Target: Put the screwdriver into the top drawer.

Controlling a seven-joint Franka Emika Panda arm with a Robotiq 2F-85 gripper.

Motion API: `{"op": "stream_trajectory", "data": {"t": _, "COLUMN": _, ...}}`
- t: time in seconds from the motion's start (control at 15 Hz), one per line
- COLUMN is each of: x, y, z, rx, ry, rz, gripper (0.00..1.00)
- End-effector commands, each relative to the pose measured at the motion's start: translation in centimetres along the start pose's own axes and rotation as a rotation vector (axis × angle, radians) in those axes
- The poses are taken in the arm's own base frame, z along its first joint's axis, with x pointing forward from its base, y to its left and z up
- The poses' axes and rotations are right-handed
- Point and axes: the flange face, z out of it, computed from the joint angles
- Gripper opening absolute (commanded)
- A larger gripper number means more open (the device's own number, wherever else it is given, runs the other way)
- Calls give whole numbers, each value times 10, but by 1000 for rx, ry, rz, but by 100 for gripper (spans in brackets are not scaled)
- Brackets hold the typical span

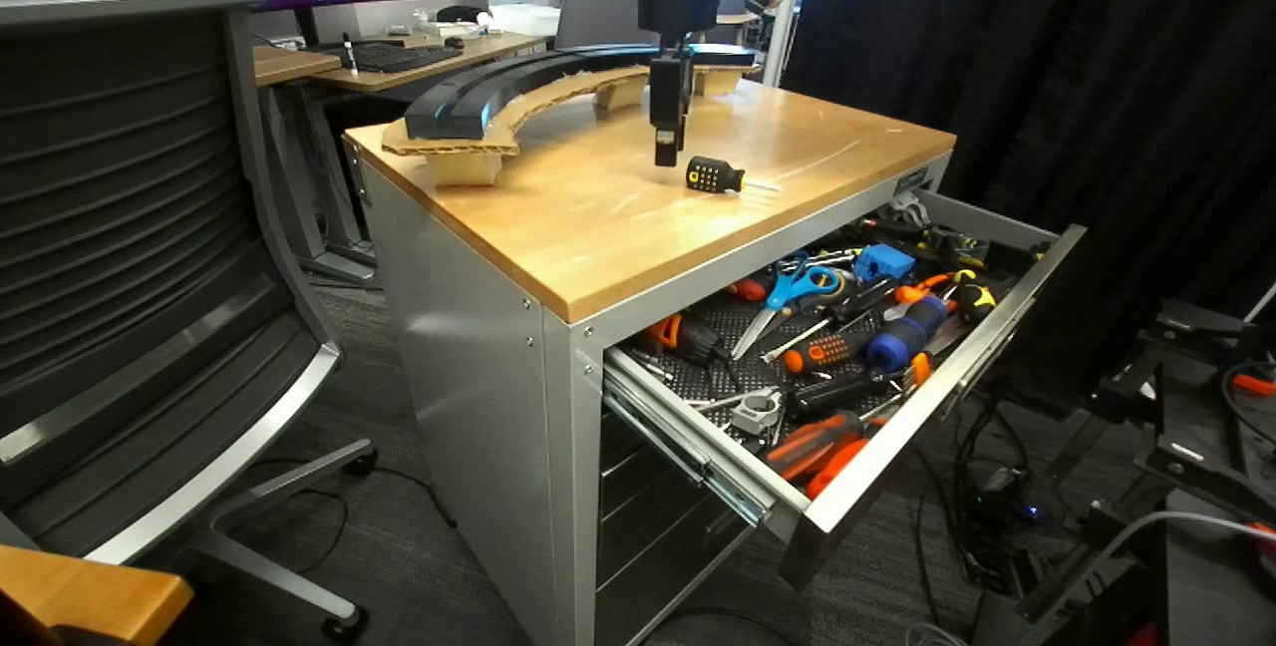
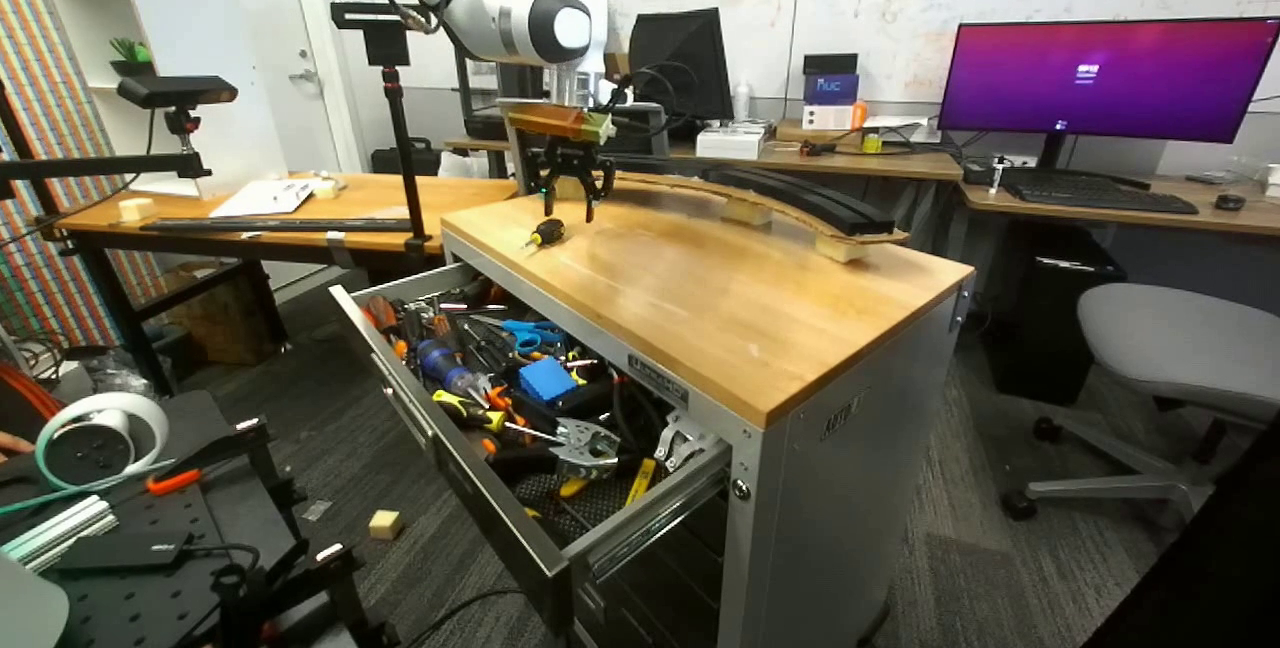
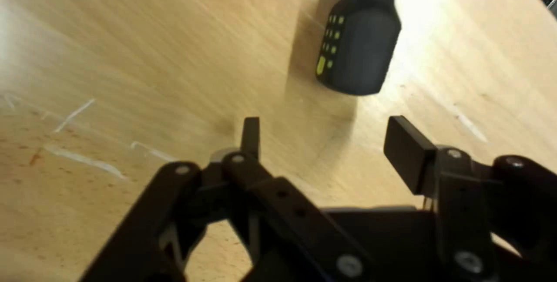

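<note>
The screwdriver, stubby and black with yellow marks, lies on its side on the wooden top in both exterior views [image 1: 710, 175] [image 2: 548, 232]. Its shaft points toward the open drawer side. In the wrist view its handle [image 3: 363, 38] is ahead of the fingertips and its shaft is out of frame. My gripper [image 3: 326, 140] is open and empty, fingers pointing down just above the wooden top, beside the handle end in both exterior views [image 1: 670, 153] [image 2: 569, 211]. The grey top drawer [image 1: 947, 379] is pulled out and holds many tools; it also shows in an exterior view [image 2: 470, 483].
The wooden top [image 1: 598, 237] bears a long curved black piece [image 1: 449, 103] on cardboard and foam blocks, behind the gripper. Blue scissors [image 1: 797, 282], a blue block [image 2: 546, 379] and orange-handled tools lie in the drawer. A chair [image 1: 130, 227] stands beside the cabinet.
</note>
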Motion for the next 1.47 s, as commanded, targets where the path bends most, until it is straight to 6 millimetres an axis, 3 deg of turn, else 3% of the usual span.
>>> {"op": "stream_trajectory", "data": {"t": 0.0, "x": 13, "y": -1, "z": -11, "rx": -8, "ry": -17, "rz": 60, "gripper": 40}}
{"op": "stream_trajectory", "data": {"t": 0.07, "x": 8, "y": -5, "z": -10, "rx": 9, "ry": -45, "rz": 76, "gripper": 53}}
{"op": "stream_trajectory", "data": {"t": 0.13, "x": 3, "y": -8, "z": -8, "rx": 29, "ry": -63, "rz": 93, "gripper": 78}}
{"op": "stream_trajectory", "data": {"t": 0.2, "x": -3, "y": -11, "z": -6, "rx": 49, "ry": -95, "rz": 106, "gripper": 78}}
{"op": "stream_trajectory", "data": {"t": 0.27, "x": -7, "y": -13, "z": -2, "rx": 58, "ry": -117, "rz": 122, "gripper": 31}}
{"op": "stream_trajectory", "data": {"t": 0.4, "x": -13, "y": -15, "z": 5, "rx": 88, "ry": -132, "rz": 140, "gripper": 35}}
{"op": "stream_trajectory", "data": {"t": 0.6, "x": -17, "y": -17, "z": 8, "rx": 96, "ry": -130, "rz": 170, "gripper": 12}}
{"op": "stream_trajectory", "data": {"t": 0.87, "x": -36, "y": -24, "z": 5, "rx": 111, "ry": -184, "rz": 191, "gripper": 14}}
{"op": "stream_trajectory", "data": {"t": 1.27, "x": -88, "y": -74, "z": 21, "rx": 181, "ry": -384, "rz": 93, "gripper": 14}}
{"op": "stream_trajectory", "data": {"t": 1.33, "x": -92, "y": -80, "z": 23, "rx": 184, "ry": -388, "rz": 80, "gripper": 18}}
{"op": "stream_trajectory", "data": {"t": 1.4, "x": -94, "y": -85, "z": 25, "rx": 182, "ry": -388, "rz": 63, "gripper": 62}}
